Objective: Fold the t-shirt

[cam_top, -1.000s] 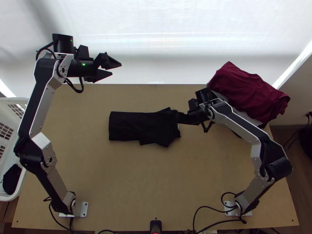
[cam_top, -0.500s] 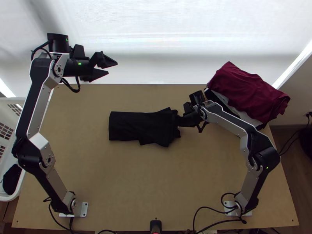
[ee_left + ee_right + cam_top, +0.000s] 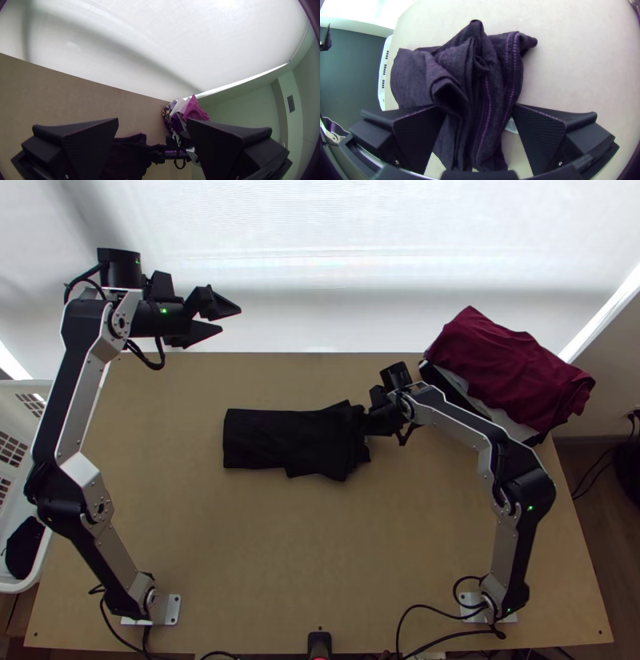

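If closing too shallowly with the right gripper (image 3: 476,108), wide open and empty like the left gripper (image 3: 230,321), could shear loose layers of the black t-shirt (image 3: 276,440), folded toward the table (image 3: 240,556)'s far edge.

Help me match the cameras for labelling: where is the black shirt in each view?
Top view: the shirt lies near the centre, one end by the right gripper.
Left wrist view: shirt partly behind a finger, near the right gripper.
Right wrist view: shirt seen between and beyond the open fingers.
Shared landmark: the table.
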